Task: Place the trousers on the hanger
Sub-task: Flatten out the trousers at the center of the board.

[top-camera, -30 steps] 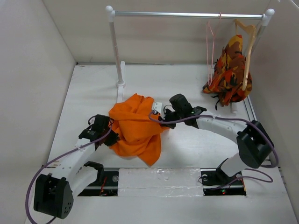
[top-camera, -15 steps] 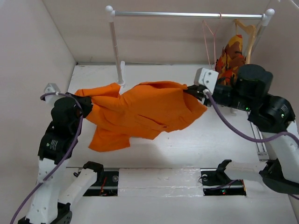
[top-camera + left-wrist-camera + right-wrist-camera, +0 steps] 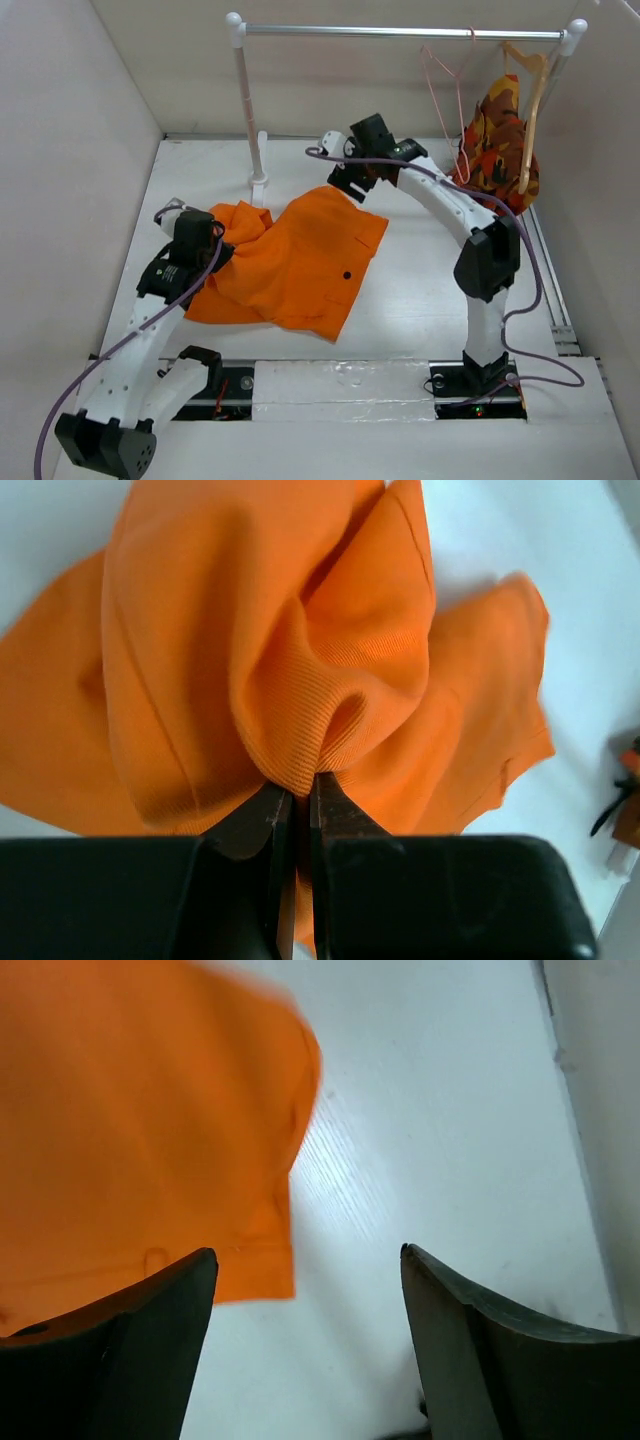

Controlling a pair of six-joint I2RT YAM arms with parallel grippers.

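Two grippers are pictured at the trousers, laid flat on the table. The left gripper is clamped on a bunched fold at 9 o'clock; the right gripper is held wide and empty at 1 o'clock. The light, limp cloth is judged best taken by its waistband.

Trousers on table, left of hanger
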